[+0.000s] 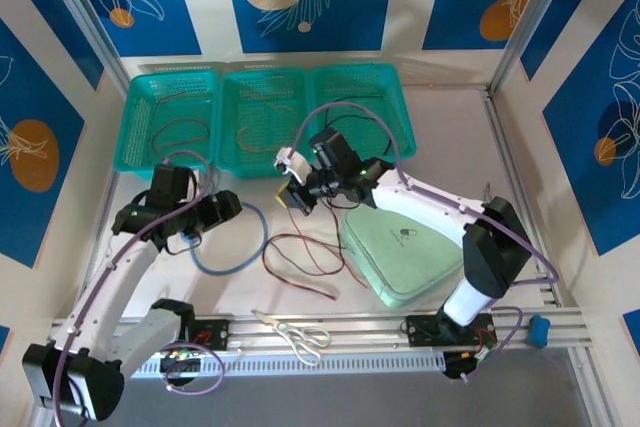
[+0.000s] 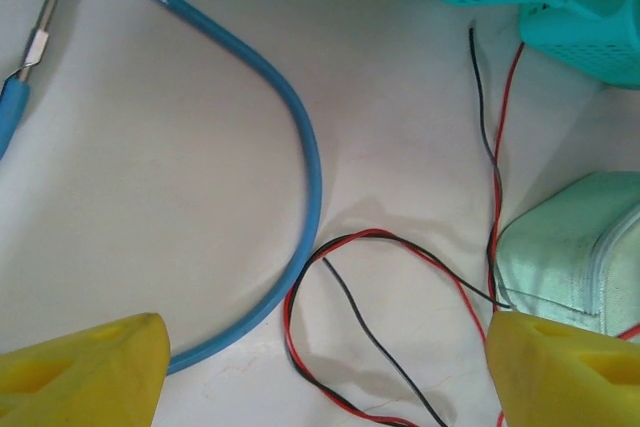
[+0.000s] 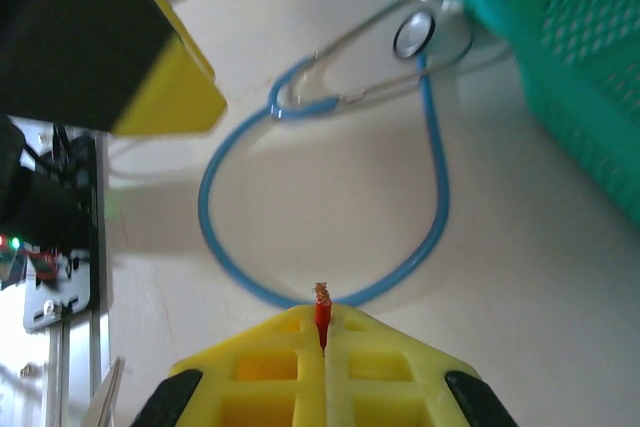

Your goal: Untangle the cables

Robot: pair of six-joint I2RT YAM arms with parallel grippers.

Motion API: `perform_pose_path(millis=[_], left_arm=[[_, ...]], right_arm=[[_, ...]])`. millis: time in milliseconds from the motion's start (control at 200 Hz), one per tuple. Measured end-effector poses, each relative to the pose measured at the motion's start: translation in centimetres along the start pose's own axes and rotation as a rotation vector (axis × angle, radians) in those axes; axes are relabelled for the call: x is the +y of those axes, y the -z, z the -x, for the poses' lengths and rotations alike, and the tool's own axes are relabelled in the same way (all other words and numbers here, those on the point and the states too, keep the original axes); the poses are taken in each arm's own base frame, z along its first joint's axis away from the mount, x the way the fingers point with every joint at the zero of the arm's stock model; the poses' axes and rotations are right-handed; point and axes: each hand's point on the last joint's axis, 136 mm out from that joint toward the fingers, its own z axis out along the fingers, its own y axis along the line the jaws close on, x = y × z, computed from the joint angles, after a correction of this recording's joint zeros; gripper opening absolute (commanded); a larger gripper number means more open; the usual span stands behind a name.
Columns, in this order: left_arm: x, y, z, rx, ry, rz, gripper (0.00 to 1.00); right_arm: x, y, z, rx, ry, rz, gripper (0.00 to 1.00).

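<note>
Red and black cables (image 1: 300, 259) lie looped together on the white table between the blue stethoscope tube and the green pouch. My right gripper (image 1: 297, 201) hovers above them, shut on the stripped end of a red cable (image 3: 321, 309), which pokes out between the yellow fingers (image 3: 270, 352). My left gripper (image 1: 232, 209) is open just left of the tangle. In the left wrist view its yellow fingertips (image 2: 95, 362) stand wide apart over a red and black cable loop (image 2: 372, 237), touching nothing.
Three teal baskets (image 1: 265, 82) line the back; the left and middle ones hold thin cables. A blue stethoscope (image 3: 435, 177) with a metal disc (image 3: 413, 34) curls left of the tangle. A green pouch (image 1: 400, 247) lies to the right, and scissors (image 1: 297, 332) near the front rail.
</note>
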Motion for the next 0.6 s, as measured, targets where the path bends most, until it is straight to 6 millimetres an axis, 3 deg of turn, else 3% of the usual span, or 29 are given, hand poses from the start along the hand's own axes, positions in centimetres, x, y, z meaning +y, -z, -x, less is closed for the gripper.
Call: perform_pose_path(millis=[330, 600], left_arm=[[-1.6, -1.0, -0.3, 0.032, -0.032, -0.047, 0.82], [-4.1, -1.0, 1.1, 0.013, -0.031, -0.117, 0.84]], right_arm=[[-1.1, 5.7, 6.6, -0.261, 0.023, -0.067, 0.0], [-2.4, 7.6, 8.6, -0.355, -0.007, -0.091, 0.0]])
